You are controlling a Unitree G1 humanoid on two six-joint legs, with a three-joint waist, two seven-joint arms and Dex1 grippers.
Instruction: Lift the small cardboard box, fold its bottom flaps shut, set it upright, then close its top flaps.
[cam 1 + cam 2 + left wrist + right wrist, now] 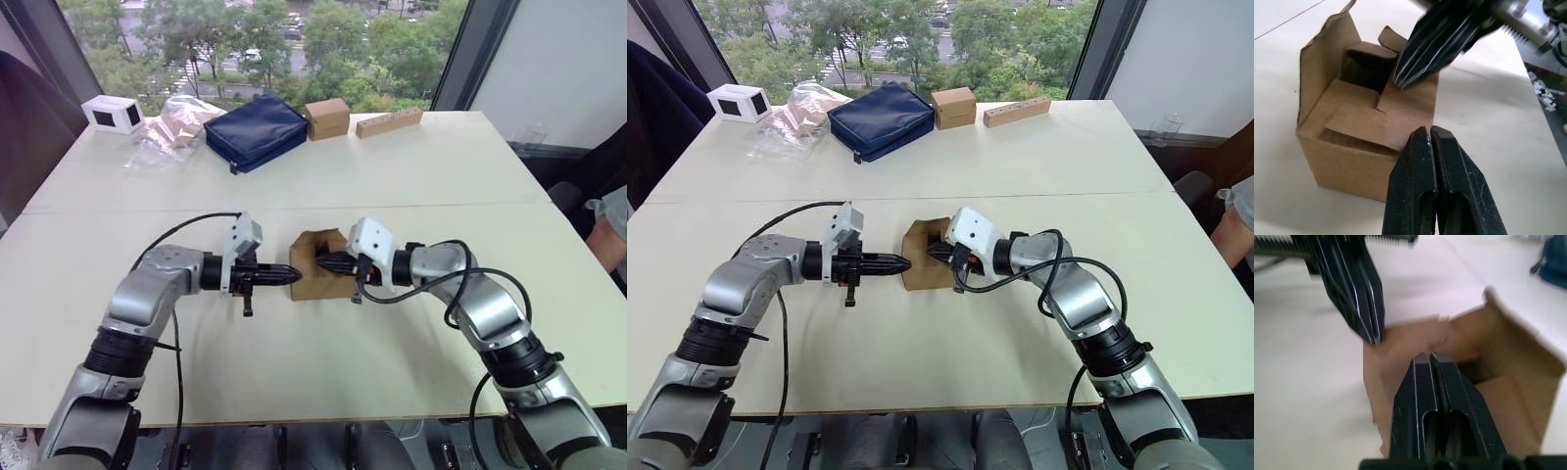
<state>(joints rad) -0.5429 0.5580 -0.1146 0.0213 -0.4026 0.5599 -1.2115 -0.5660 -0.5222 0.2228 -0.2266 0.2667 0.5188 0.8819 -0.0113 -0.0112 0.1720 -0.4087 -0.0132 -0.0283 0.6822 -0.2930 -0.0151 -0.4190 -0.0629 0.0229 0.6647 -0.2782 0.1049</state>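
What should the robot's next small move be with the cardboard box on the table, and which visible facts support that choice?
Probably press the top flaps further down with the right gripper while the left gripper steadies the box. The box stands on the table, two flaps lie partly folded inward, but one flap stands upright and a dark gap remains. Both grippers are shut, tips at the flaps.

two cardboard boxes, two claws
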